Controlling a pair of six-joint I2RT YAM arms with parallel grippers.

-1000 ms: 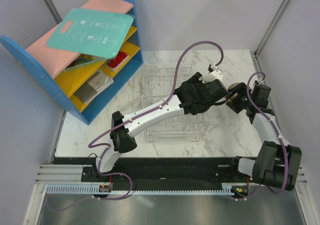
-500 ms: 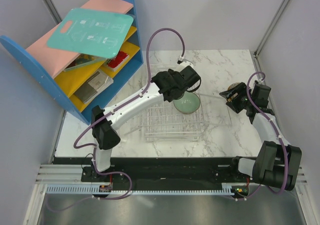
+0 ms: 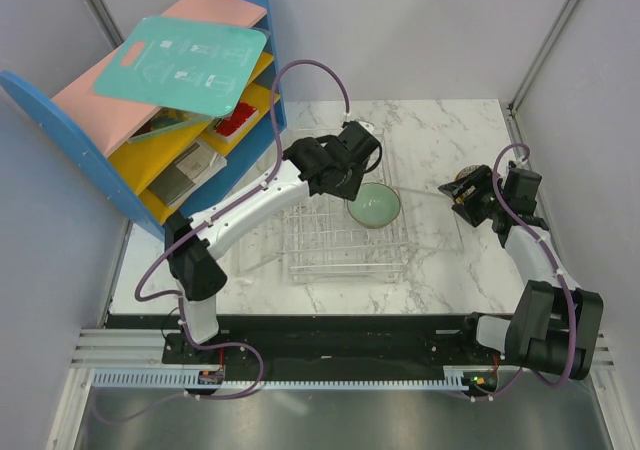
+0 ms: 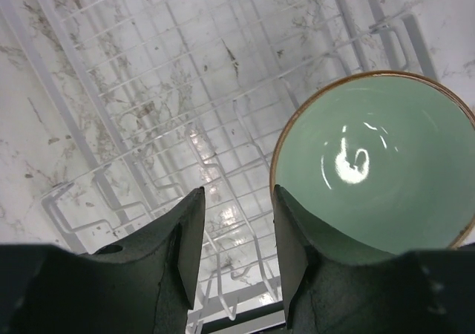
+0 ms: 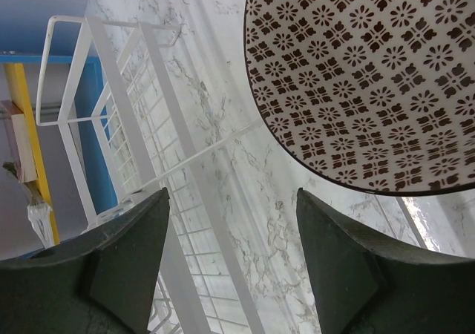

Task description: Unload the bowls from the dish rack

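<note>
Hovering over dish rack (image 4: 148,89), left claw (image 4: 236,200) parted, empty, beside mint bowl (image 4: 375,163); right claw (image 5: 230,200) wide, patterned bowl (image 5: 356,74) ahead.

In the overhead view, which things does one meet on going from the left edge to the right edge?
The blue and yellow shelf, then the dish rack with the green bowl in its right part, then the patterned bowl.

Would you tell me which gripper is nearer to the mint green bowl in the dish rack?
Left. The left gripper hangs over the dish rack right beside the mint green bowl; the right gripper is off beyond the rack's right side, by a patterned bowl.
</note>
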